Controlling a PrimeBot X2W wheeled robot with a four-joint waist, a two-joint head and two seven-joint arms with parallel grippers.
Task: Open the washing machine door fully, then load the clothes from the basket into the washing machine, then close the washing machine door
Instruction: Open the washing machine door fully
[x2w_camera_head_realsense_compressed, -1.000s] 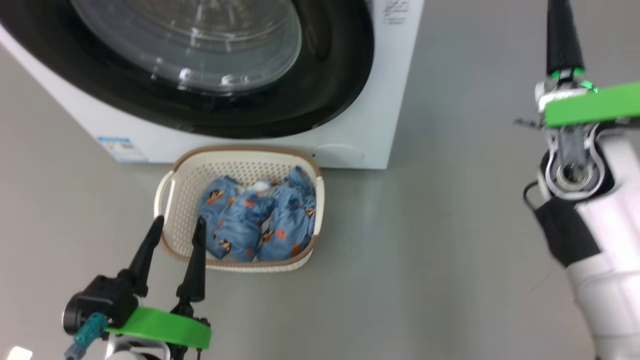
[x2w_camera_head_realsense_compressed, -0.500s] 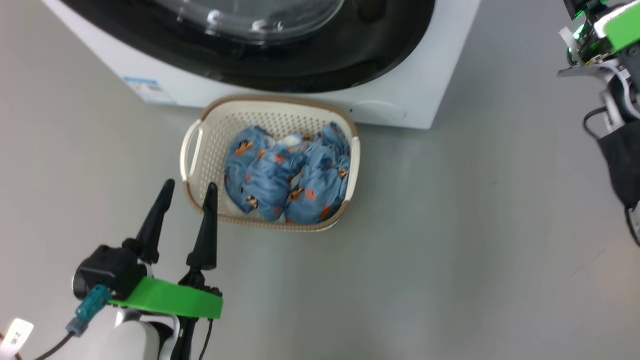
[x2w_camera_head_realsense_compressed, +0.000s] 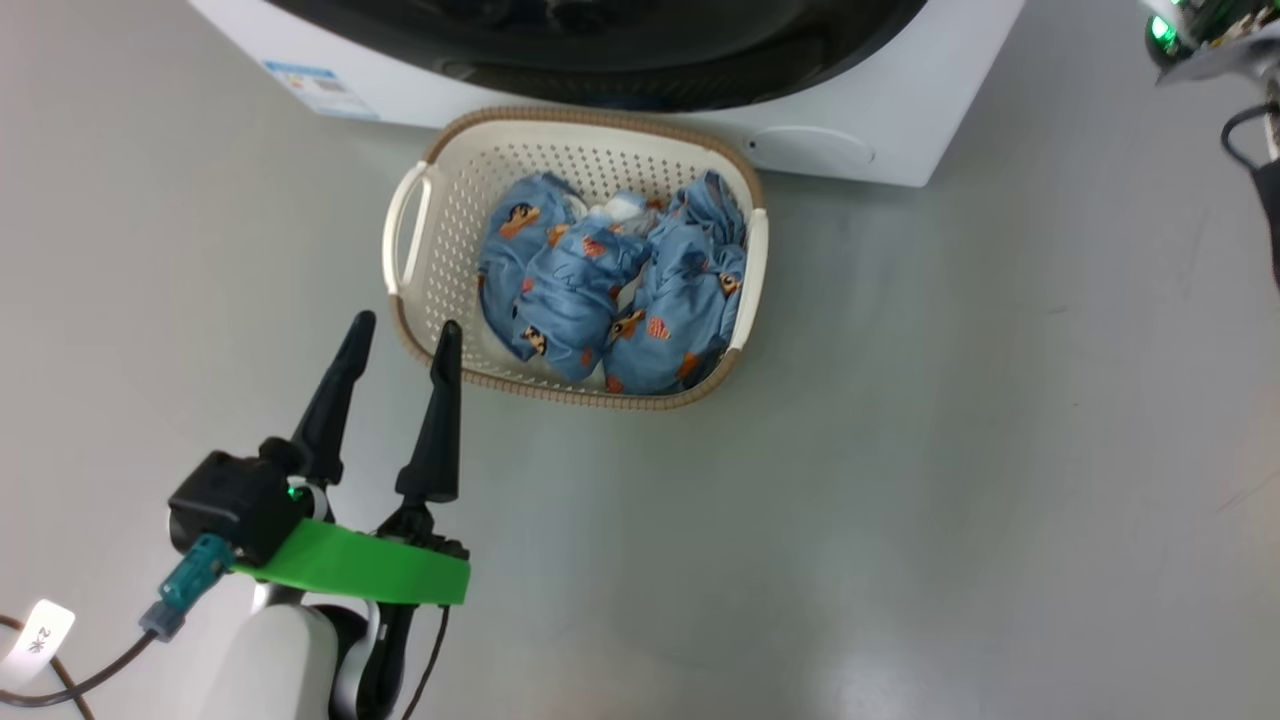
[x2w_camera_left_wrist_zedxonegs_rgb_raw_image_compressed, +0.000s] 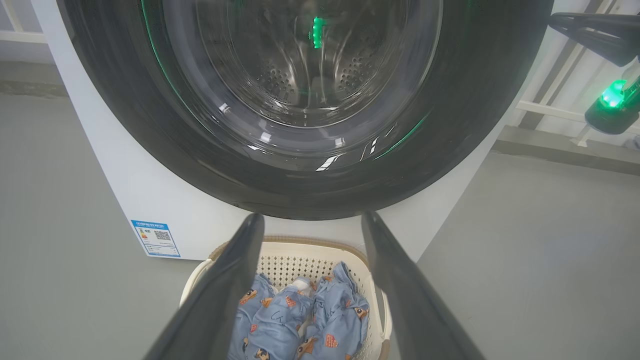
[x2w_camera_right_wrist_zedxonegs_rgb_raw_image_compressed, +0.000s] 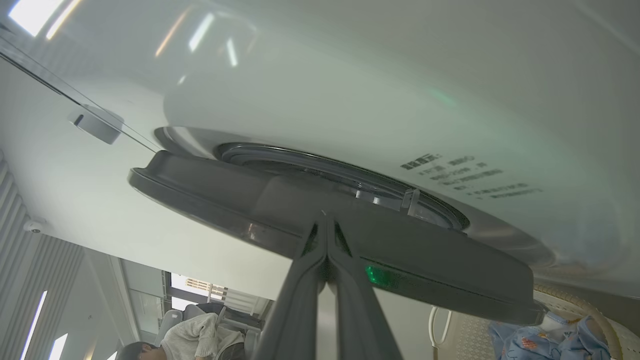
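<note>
The washing machine door (x2w_camera_right_wrist_zedxonegs_rgb_raw_image_compressed: 225, 200) looks barely ajar, with the right gripper (x2w_camera_right_wrist_zedxonegs_rgb_raw_image_compressed: 324, 214) at its edge, fingers together. All the clothes (x2w_camera_head_realsense_compressed: 610, 290) lie in the basket (x2w_camera_head_realsense_compressed: 450, 260) on the floor, beside the left gripper (x2w_camera_head_realsense_compressed: 406, 322), fingers apart. Opening fully, loading and closing remain.

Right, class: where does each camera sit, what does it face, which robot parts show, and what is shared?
Head: high, looking down at basket, clothes, washer base; open left tool lower left.
Left wrist: behind its open tool, facing the door above the basket.
Right wrist: beside the washer, along the shut right tool toward the door's edge.
Shared: basket in all three.
</note>
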